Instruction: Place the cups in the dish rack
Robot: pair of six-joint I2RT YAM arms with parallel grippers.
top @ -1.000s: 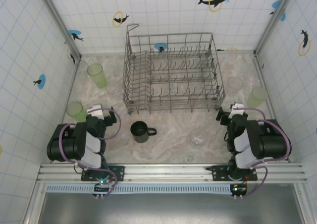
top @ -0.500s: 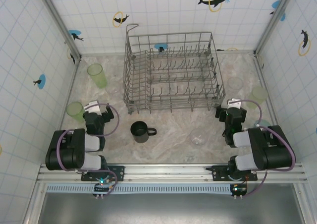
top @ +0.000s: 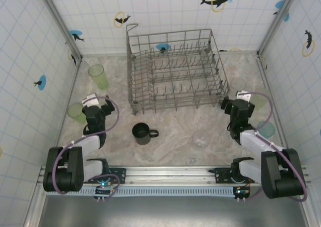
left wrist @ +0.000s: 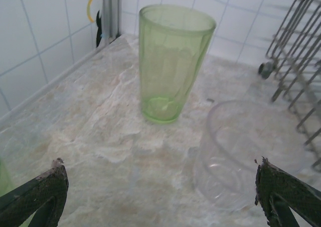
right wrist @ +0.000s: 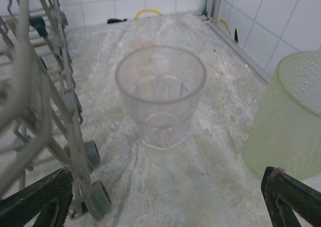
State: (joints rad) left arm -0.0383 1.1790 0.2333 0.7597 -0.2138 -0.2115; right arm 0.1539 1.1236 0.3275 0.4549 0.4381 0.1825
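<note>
The grey wire dish rack (top: 175,71) stands at the back middle with nothing in it. A tall green tumbler (top: 98,76) stands upright at the back left, and a second green cup (top: 76,112) sits just left of my left gripper (top: 95,105). In the left wrist view the open left gripper (left wrist: 160,199) faces the green tumbler (left wrist: 173,61), with a clear glass (left wrist: 241,151) near its right finger. My open right gripper (right wrist: 165,202) faces a clear glass (right wrist: 160,94), beside a pale green cup (right wrist: 291,116). A black mug (top: 142,133), a clear glass (top: 201,138) and a teal cup (top: 266,129) stand near the front.
The rack's wire side and small wheels (right wrist: 93,197) lie close to the right gripper's left finger. Tiled walls enclose the stone table (top: 170,126) on three sides. Open floor lies between the black mug and the front clear glass.
Both arms have unfolded and reached forward from their tucked poses. Each gripper now sits further from its base, raised over the table. The teal cup has come into view.
</note>
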